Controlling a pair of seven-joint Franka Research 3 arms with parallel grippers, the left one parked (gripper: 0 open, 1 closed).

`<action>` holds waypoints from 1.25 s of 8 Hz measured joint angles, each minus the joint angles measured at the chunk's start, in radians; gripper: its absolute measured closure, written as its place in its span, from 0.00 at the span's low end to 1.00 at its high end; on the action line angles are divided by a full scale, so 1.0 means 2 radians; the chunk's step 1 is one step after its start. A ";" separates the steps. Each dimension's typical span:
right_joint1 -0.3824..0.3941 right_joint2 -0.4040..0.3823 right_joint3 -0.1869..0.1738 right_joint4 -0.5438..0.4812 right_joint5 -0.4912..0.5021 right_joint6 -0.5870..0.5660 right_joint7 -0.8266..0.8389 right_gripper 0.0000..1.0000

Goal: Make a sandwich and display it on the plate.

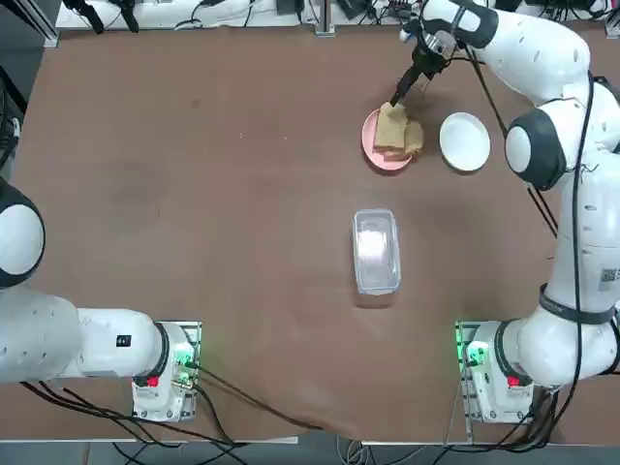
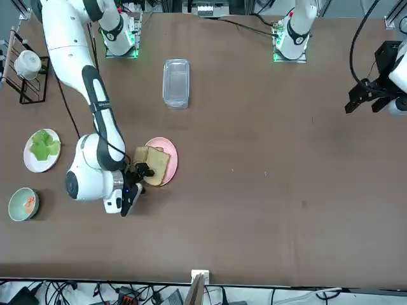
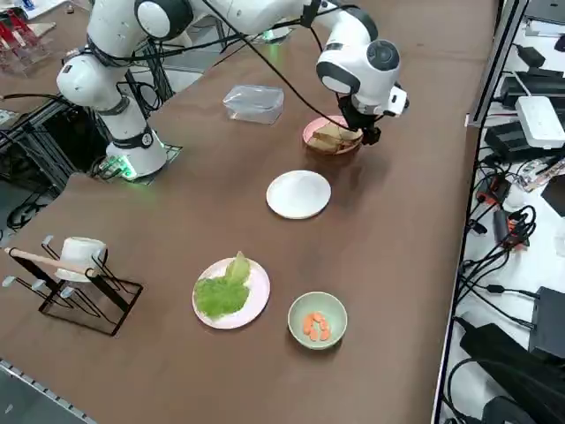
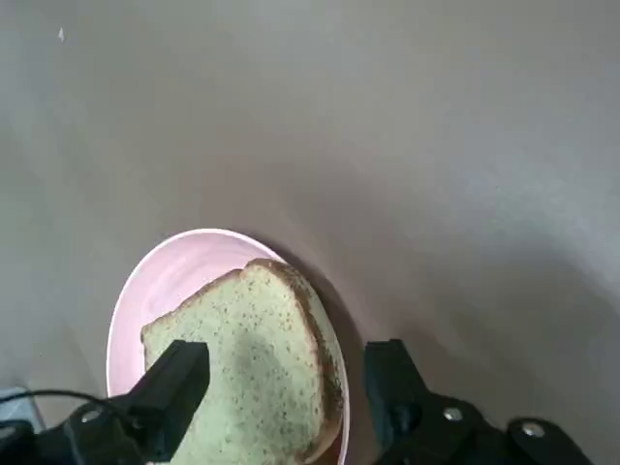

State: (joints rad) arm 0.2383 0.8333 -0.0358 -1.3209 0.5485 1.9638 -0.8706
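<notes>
No assembled sandwich is in view. Two tan bread slices (image 1: 397, 131) (image 2: 152, 165) (image 3: 331, 136) (image 4: 262, 358) lie overlapping on a pink plate (image 1: 373, 147) (image 2: 166, 149) (image 4: 165, 281). My right gripper (image 1: 394, 100) (image 2: 138, 173) (image 3: 364, 134) (image 4: 286, 354) hovers low over the slices, open. One finger is above the top slice and the other is past the pink plate's rim. The white plate (image 1: 465, 141) (image 3: 299, 193) stands bare just to the right of the pink one. The arm hides it in the front view.
A clear plastic container (image 1: 376, 250) (image 2: 176, 82) (image 3: 254, 102) lies mid-table. A pale plate of green lettuce (image 2: 42, 150) (image 3: 229, 291), a green bowl with reddish pieces (image 2: 23, 203) (image 3: 317, 320) and a wire rack holding a cup (image 2: 27, 67) (image 3: 79, 274) sit on the table near its right end.
</notes>
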 joint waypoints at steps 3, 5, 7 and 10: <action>-0.001 0.003 -0.001 -0.008 0.000 -0.002 0.000 0.04; -0.001 0.007 -0.003 -0.009 -0.003 -0.006 -0.002 0.08; -0.001 0.007 -0.003 -0.009 -0.019 -0.006 -0.006 0.16; -0.001 0.007 -0.003 -0.009 -0.024 -0.006 -0.007 0.34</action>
State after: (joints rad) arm 0.2369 0.8474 -0.0426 -1.3398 0.5005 1.9511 -0.8844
